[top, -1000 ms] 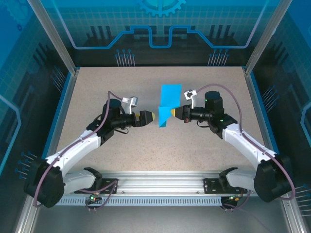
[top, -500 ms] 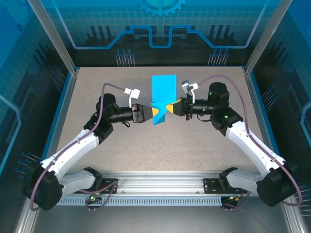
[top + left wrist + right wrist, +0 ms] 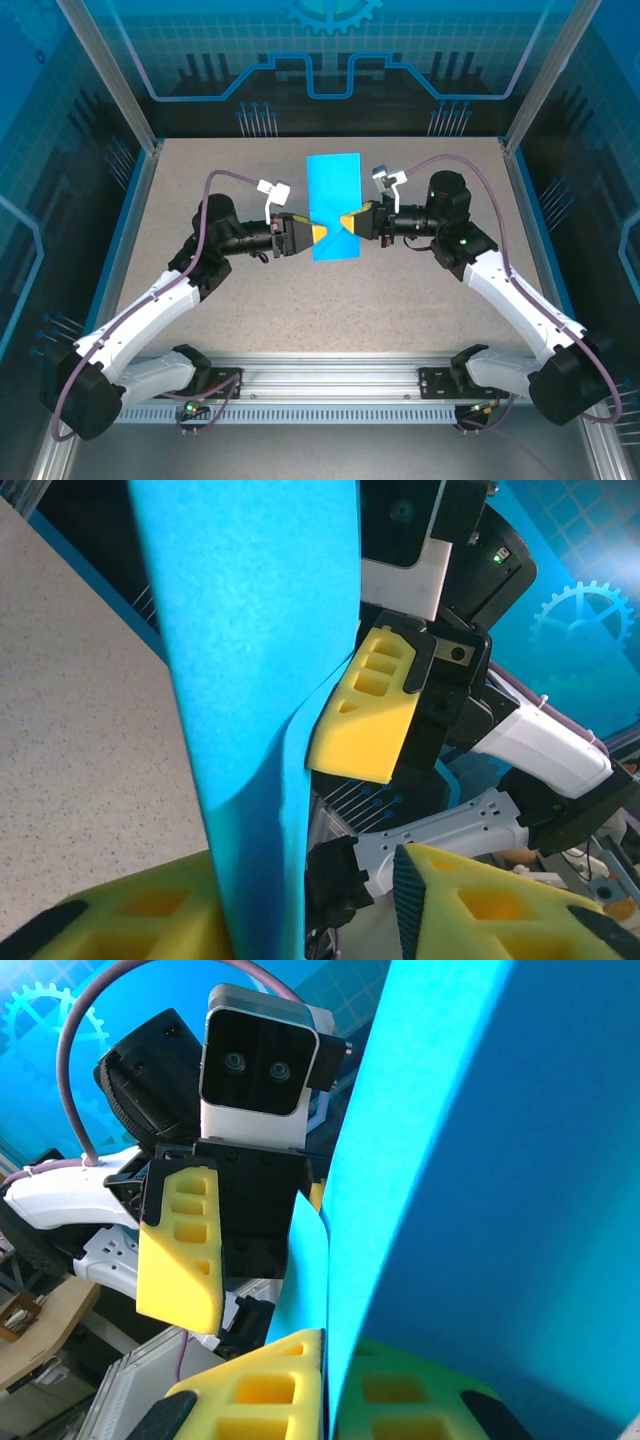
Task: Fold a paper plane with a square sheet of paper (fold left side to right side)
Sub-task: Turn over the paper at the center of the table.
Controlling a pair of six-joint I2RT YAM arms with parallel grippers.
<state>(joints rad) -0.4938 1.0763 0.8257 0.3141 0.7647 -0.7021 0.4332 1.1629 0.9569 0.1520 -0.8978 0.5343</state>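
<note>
The top external camera sits high above and behind the arm bases [image 3: 190,368], tilted down and forward over the table [image 3: 200,320], far enough back to take in both arms and the enclosure's rear wall. The left wrist camera rides just behind the left gripper [image 3: 300,880] and faces rightward at very close range, its own fingers [image 3: 470,905] along the bottom edge. The right wrist camera sits likewise behind the right gripper [image 3: 335,1350] and faces leftward. The two wrist views look at each other: each shows the opposite gripper and wrist camera, and they share the sheet of paper [image 3: 470,1190] from opposite faces. The top view covers that same middle area.
</note>
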